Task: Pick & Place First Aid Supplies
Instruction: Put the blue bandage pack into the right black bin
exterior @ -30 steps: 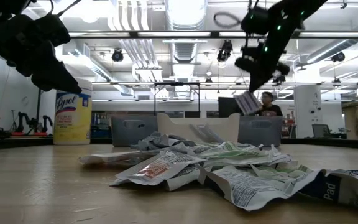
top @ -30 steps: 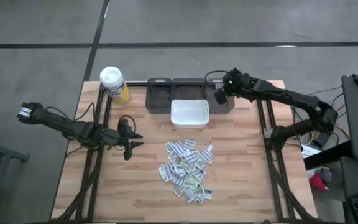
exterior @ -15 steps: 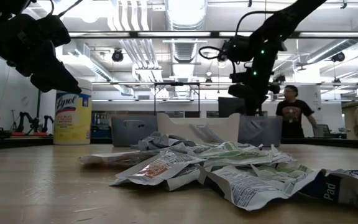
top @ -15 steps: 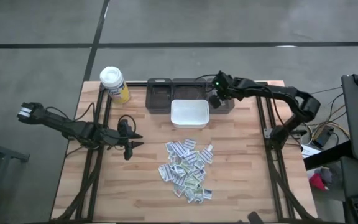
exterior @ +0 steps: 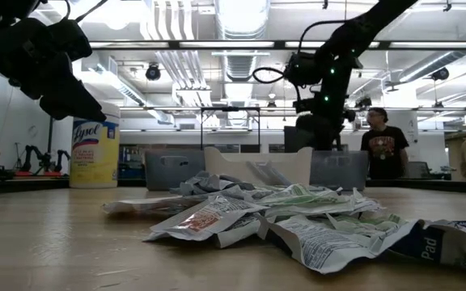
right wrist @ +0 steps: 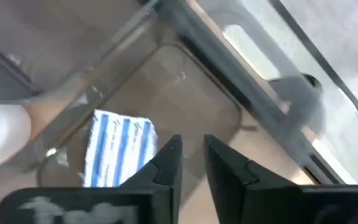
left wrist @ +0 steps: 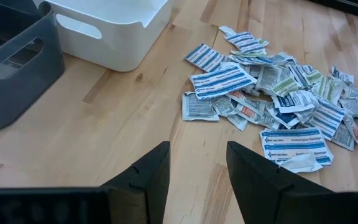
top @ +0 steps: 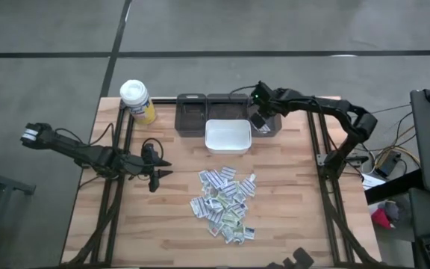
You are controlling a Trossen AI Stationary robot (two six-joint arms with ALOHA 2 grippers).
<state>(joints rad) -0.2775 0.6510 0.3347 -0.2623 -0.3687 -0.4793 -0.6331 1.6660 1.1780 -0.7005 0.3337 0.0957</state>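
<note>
A: Right wrist view gives you what the high view hides: right gripper (right wrist: 190,158) fingers slightly apart, empty, a blue-striped packet (right wrist: 118,155) just beside them in the grey bin (right wrist: 197,81).

B: Left gripper (left wrist: 196,165) jaws apart; packet pile (left wrist: 278,93) lies ahead, bare wood between.

Surface: light wooden table (top: 290,209) of butcher-block planks, on a grey floor.
Far edge, left corner: yellow bottle (top: 136,102) with a white lid, standing upright.
Far edge, middle: row of three dark grey bins (top: 191,113) side by side.
Just before the bins: white tub (top: 228,137), touching or nearly touching the middle bin.
Centre toward the near edge: loose heap of first aid packets (top: 223,202), overlapping one another, white-grey with blue, green and red print.
</note>
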